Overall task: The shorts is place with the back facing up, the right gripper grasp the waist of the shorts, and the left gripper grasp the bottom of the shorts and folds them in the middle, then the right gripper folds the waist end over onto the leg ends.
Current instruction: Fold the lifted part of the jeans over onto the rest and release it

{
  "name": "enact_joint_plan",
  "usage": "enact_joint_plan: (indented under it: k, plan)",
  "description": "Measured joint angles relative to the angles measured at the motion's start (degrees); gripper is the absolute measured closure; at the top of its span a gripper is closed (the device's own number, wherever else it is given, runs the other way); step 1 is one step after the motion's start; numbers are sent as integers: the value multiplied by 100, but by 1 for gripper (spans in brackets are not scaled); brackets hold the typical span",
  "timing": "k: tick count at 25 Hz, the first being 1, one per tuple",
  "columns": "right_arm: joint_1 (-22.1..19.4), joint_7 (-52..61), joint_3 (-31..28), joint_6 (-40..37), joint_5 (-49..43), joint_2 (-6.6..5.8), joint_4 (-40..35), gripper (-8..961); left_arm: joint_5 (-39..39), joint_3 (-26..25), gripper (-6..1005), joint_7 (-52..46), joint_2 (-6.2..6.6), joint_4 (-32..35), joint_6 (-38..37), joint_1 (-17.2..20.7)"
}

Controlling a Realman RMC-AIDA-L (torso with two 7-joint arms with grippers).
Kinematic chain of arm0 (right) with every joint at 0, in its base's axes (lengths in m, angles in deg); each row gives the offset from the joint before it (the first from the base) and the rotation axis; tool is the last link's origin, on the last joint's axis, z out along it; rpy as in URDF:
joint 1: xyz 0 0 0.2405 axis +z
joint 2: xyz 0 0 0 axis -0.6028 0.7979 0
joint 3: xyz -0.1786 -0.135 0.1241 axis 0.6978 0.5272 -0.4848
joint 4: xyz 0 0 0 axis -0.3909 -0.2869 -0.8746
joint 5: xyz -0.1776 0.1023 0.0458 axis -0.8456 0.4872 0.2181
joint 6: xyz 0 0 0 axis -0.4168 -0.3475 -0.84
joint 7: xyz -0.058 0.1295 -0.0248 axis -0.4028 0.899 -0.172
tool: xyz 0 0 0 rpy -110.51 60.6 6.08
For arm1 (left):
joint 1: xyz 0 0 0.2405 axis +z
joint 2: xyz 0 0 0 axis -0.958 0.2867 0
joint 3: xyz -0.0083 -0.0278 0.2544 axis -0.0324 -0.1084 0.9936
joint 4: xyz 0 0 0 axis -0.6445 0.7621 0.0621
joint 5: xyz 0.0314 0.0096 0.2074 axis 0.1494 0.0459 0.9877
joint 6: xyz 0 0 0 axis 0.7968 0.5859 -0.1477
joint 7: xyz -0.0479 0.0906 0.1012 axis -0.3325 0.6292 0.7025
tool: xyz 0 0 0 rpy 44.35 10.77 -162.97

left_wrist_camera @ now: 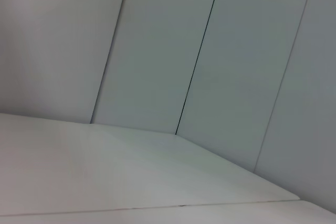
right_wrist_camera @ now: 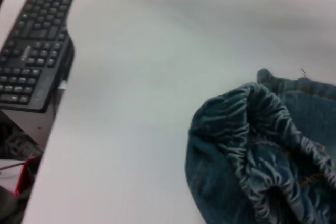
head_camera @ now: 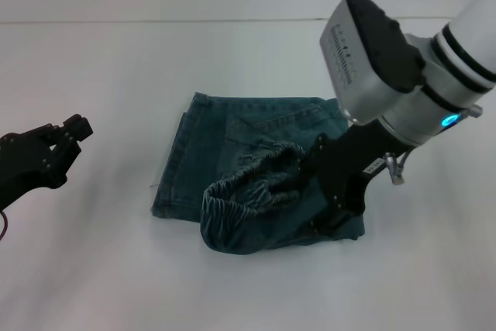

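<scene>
the shorts point(head_camera: 232, 160) lie mid-worktop point(head_camera: 93, 269), waist point(head_camera: 248, 191) lifted toward the front, the right claw point(head_camera: 306, 180) at its right, the left claw point(head_camera: 66, 133) well apart on the left.

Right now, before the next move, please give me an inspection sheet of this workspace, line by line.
Surface: white table, plain.
Job's things: the shorts lie already folded in the middle; the waist of the shorts is raised off the denim.
Clutter: nothing seen on the table.
Grippers: the right gripper shut on the waist; the left gripper off to the left, away from the shorts.
Cables: a thin wire below the left gripper.
Surroundings: black keyboard beyond the table edge; panelled wall.
</scene>
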Motion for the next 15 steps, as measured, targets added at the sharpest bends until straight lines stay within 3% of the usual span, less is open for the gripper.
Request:
enact_joint_plan:
  k: [15]
  plan:
    - [-75, 30, 363, 887, 14, 4, -44, 234, 10, 12, 920, 43, 6, -68, 77, -21]
